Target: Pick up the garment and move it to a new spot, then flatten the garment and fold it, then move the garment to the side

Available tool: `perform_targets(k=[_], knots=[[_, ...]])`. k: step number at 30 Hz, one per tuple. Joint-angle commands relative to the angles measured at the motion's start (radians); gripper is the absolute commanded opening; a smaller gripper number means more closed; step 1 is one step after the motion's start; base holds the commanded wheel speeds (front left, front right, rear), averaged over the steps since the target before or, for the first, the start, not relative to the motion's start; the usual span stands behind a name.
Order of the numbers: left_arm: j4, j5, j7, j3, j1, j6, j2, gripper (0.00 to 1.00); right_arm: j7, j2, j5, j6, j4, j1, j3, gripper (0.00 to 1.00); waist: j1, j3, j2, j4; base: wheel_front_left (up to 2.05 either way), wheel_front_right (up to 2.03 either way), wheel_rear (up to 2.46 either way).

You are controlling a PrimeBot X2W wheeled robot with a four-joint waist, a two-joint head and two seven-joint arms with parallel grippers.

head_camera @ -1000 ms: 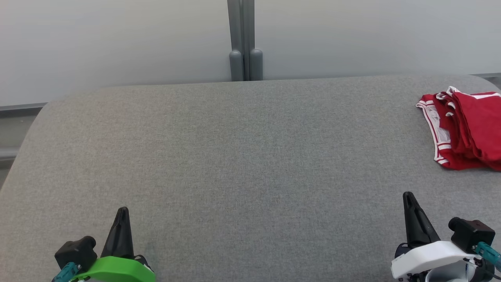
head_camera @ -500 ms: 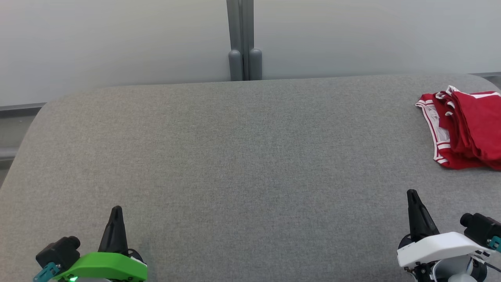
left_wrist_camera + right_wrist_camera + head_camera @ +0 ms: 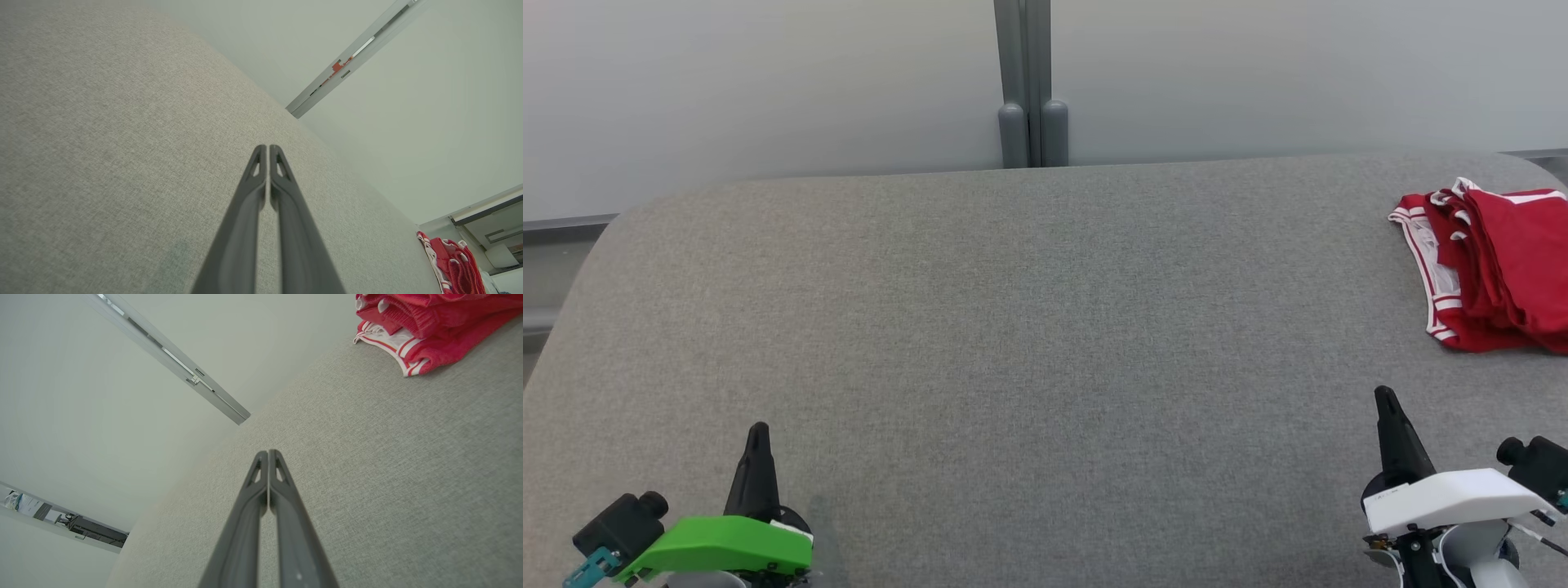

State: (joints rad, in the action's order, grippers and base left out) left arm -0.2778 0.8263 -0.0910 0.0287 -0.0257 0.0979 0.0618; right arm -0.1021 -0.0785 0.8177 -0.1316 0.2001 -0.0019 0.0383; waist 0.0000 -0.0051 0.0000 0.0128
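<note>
From the head we see the folded red garment (image 3: 1499, 273) at the far right of the grey fabric surface (image 3: 1013, 327), our left gripper (image 3: 758, 433) and right gripper (image 3: 1383, 398) low, well apart from it. The left wrist shows that gripper clenched on nothing, garment at lower right. The right wrist shows likewise, garment at upper right.

red garment (image 3: 1499, 265) – white-trimmed, folded, lying at the table's right edge
</note>
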Motion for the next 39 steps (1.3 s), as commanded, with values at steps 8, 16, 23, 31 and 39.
perform_targets(k=[8, 16, 23, 31, 39], knots=[[0.018, 0.122, 0.030, 0.017, -0.041, 0.010, 0.002, 0.00, 0.030, -0.001, 0.124, 0.001, -0.001, -0.036, 0.012, 0.00, 0.0000, 0.001, 0.0000, -0.001, 0.00, 0.00, 0.00], [0.020, 0.214, 0.054, 0.027, -0.048, 0.014, 0.000, 0.00, 0.055, 0.002, 0.217, 0.001, 0.005, -0.046, 0.020, 0.00, 0.0000, 0.002, 0.0000, -0.002, 0.00, 0.00, 0.00], [0.022, 0.288, 0.074, 0.035, -0.053, 0.017, -0.001, 0.00, 0.075, 0.005, 0.293, 0.001, 0.010, -0.055, 0.026, 0.00, 0.0000, 0.002, 0.0000, -0.003, 0.00, 0.00, 0.00], [0.024, 0.365, 0.095, 0.044, -0.060, 0.019, -0.003, 0.00, 0.096, 0.008, 0.374, 0.001, 0.015, -0.064, 0.033, 0.00, 0.0000, 0.003, 0.0000, -0.005, 0.00, 0.00, 0.00], [0.026, 0.439, 0.115, 0.052, -0.065, 0.022, -0.005, 0.00, 0.117, 0.010, 0.449, 0.001, 0.020, -0.073, 0.039, 0.00, 0.0000, 0.004, 0.0000, -0.006, 0.00, 0.00, 0.00]])
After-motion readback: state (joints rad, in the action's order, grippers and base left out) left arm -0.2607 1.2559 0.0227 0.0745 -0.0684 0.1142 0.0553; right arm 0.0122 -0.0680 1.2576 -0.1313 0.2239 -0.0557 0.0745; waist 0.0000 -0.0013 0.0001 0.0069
